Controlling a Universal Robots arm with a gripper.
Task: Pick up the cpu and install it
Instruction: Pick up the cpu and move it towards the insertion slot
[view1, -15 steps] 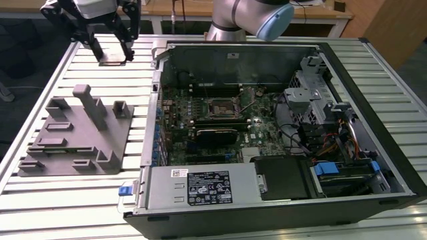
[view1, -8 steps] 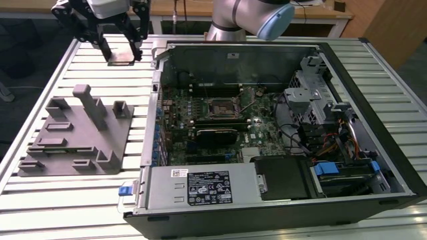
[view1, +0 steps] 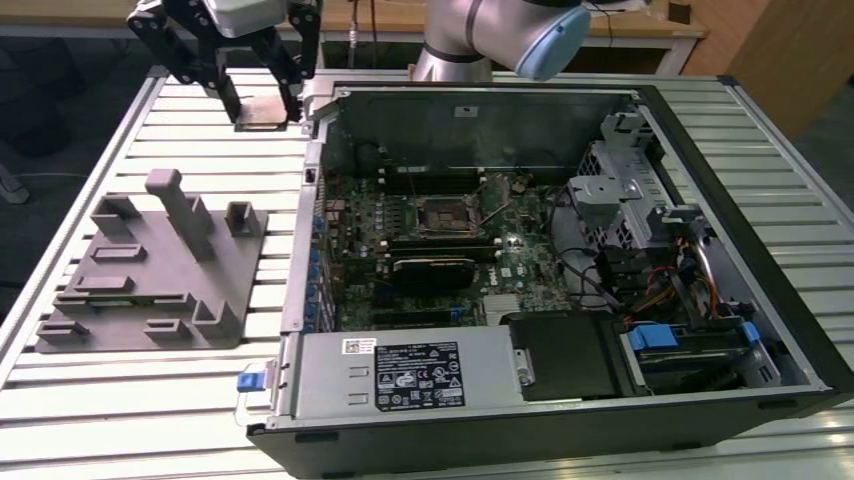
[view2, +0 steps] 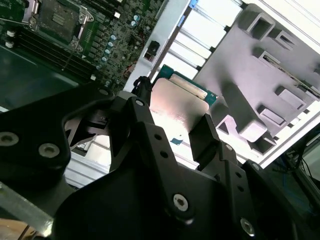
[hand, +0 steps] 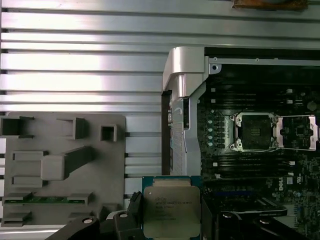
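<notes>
Claw: there it is (view1: 260, 105), up in the air off the tabletop (view1: 147, 395), just outside the computer case (view1: 727, 140) on the exterior view's left. The fingers are pinched in on the cpu, one on each of two opposite edges.
Cpu: hanging between those fingers (hand: 171, 211), metal lid facing the first wrist camera. It's touching nothing but the claw and sits roughly level, as far as I can judge.
Green rim: one edge of the chip's board peeks past the lid in the second wrist view (view2: 187, 82), so the grip looks to be on the sides, not across the top.
Grey block: sitting on the tabletop (view1: 160, 270), well apart from the claw and nearer along the same side.
Socket: down on the green board inside the case (hand: 255, 132). It looks bare, with its frame (hand: 297, 131) folded out beside it. It's well apart from the chip, with the case wall (hand: 185, 75) between them.
Step in hand: I'd call this the carry, chip lifted and not yet over the board.
Doing it well: keep the chip flat and the squeeze steady, with no extra clamping on those edges. Travel high enough to clear the wall's metal corner. Square the chip to the socket while it's in the air; I can't make out its corner mark from here.
Watch for: any tilt or slip in the grip, since a chip arriving crooked could bend the contacts.
</notes>
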